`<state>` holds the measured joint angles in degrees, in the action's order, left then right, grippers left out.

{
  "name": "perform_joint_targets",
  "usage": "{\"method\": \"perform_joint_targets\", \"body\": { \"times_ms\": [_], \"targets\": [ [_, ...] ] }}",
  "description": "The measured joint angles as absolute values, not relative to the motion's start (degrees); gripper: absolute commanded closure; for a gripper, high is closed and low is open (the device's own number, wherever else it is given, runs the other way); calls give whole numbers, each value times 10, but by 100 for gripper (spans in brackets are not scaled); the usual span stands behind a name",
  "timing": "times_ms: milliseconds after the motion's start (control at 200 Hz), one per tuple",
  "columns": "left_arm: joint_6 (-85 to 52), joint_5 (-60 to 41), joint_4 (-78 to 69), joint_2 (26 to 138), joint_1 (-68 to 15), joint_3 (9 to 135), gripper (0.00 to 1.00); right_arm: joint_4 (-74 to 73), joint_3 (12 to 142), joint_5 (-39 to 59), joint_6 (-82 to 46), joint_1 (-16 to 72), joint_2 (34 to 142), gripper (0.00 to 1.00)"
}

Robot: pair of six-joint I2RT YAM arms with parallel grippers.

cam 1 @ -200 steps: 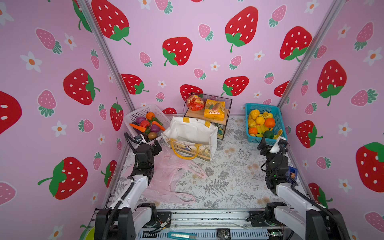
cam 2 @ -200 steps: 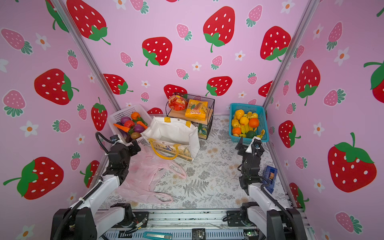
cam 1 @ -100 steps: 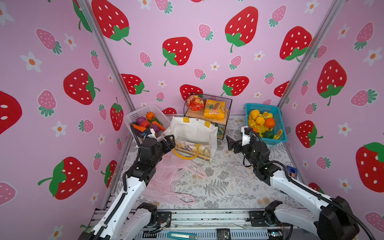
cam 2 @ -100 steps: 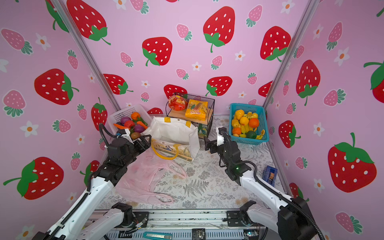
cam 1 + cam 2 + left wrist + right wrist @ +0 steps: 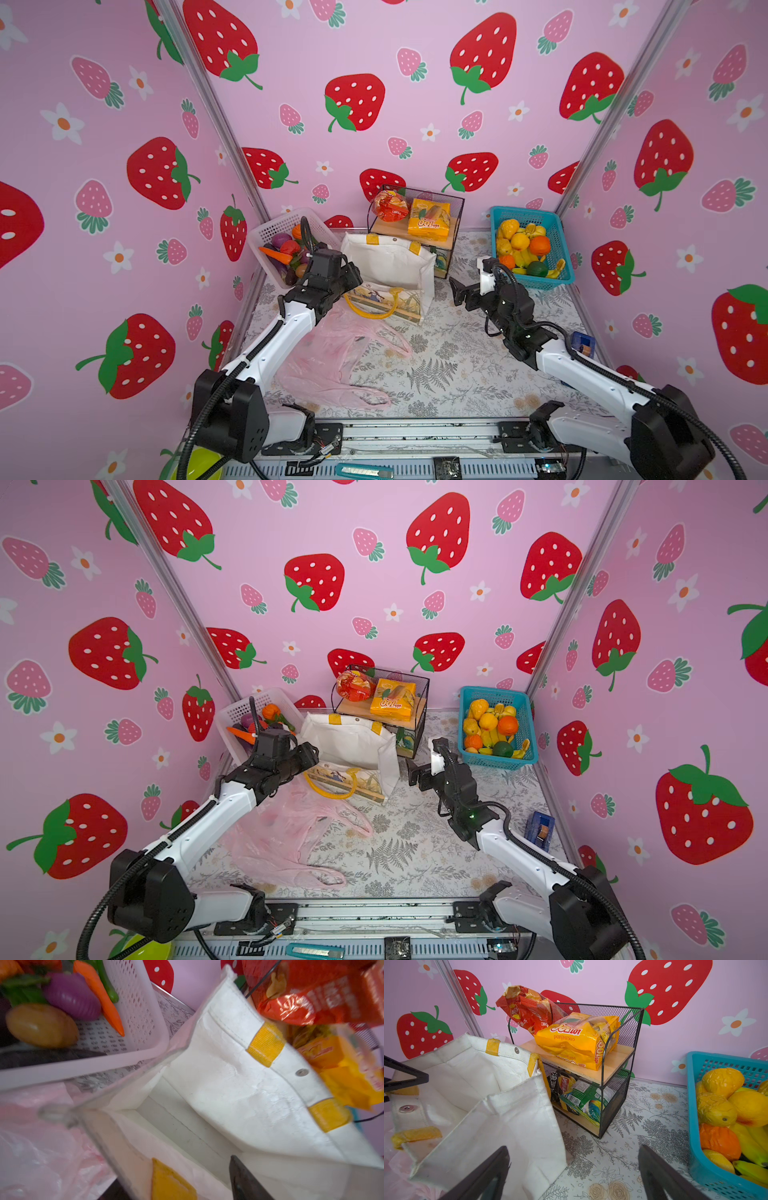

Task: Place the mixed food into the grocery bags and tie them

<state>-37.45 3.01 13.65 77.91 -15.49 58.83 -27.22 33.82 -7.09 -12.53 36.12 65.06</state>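
Looks like the opening step: spreading the mouth of the white tote [image 5: 390, 262] before any loading. Standing toward the back of the surface [image 5: 449, 365], slumped, mouth gaping up, yellow handle drooped over the printed front. Reaching in at its near left corner with the left gripper [image 5: 354, 275] — rim cloth between the jaws in the left wrist view, but cannot tell whether clamped or merely straddling. Hovering right of the tote with the right gripper [image 5: 459, 293], jaws spread wide, empty, clear of the cloth. Best to pinch the rim hem only, not the handle, then lift and draw outward gently. Take the opposite rim with the right so the mouth holds square.

Nothing bagged yet, judging by the bare tote floor. Find the toy vegetables [image 5: 286, 253] in the white basket [image 5: 270, 226], just left of the tote. Find the red-orange packet [image 5: 390, 205] and yellow-orange packet [image 5: 430, 218] on the wire rack [image 5: 455, 208], close behind the tote — tight quarters for pulling the back rim. Note the pink bag [image 5: 328, 357] crumpled flat under the left arm, easy to snag. Leave the blue basket [image 5: 523, 212] of fruit alone.
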Motion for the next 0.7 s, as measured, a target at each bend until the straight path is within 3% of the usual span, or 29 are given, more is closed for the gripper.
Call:
{"method": "perform_joint_targets", "body": {
  "times_ms": [120,310,700],
  "targets": [
    [-373,9,135,804,-156,591,74,-254,336,-83,-124,361,643,0],
    [-375,-58,135,793,-175,591,100,-210,346,-104,-122,361,602,1],
    [-370,-175,121,766,-233,591,100,-79,509,-99,-82,361,612,4]
  ]
}}
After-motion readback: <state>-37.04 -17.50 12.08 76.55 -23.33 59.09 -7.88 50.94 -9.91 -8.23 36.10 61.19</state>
